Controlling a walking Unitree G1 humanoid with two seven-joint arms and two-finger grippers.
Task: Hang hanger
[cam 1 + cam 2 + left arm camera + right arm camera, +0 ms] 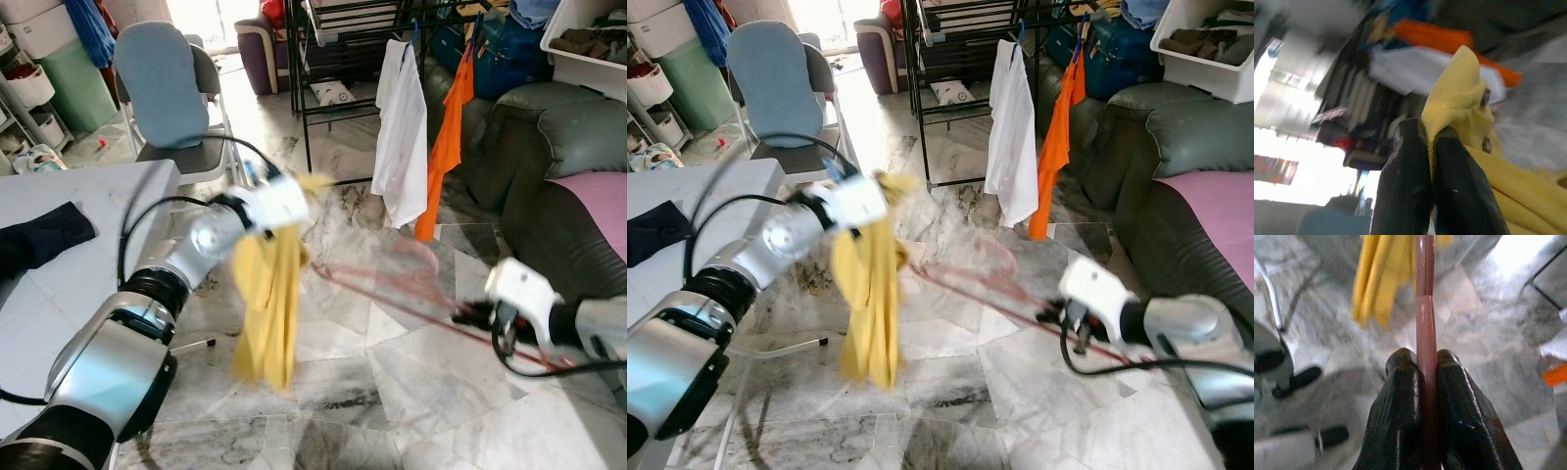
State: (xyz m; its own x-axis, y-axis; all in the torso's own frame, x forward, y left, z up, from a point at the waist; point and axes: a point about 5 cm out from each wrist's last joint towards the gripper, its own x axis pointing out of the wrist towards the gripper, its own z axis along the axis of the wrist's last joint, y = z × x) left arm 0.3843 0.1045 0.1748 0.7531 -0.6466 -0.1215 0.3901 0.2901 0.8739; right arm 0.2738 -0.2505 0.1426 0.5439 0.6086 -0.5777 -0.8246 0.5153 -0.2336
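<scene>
At far left, a dark navy cloth is lying on the light grey table, with a grey folding chair draped in a pale blue cover standing behind it. The robot's left gripper is reaching out over the marbled tile floor, its two black fingers pinching shut on a fold of the limp yellow fabric garment, which is hanging straight down from the grip, clear of the floor. Behind it, a white shirt and an orange shirt are hanging side by side on the black metal drying rack. Between the two arms, the thin reddish-pink plastic hanger is stretching in a blur high over the tiles, well apart from the rack, one end near the yellow garment. The right gripper is clamping its fingers tightly on the hanger's bar. At far right, a dark green sofa is carrying a pink cushion.
</scene>
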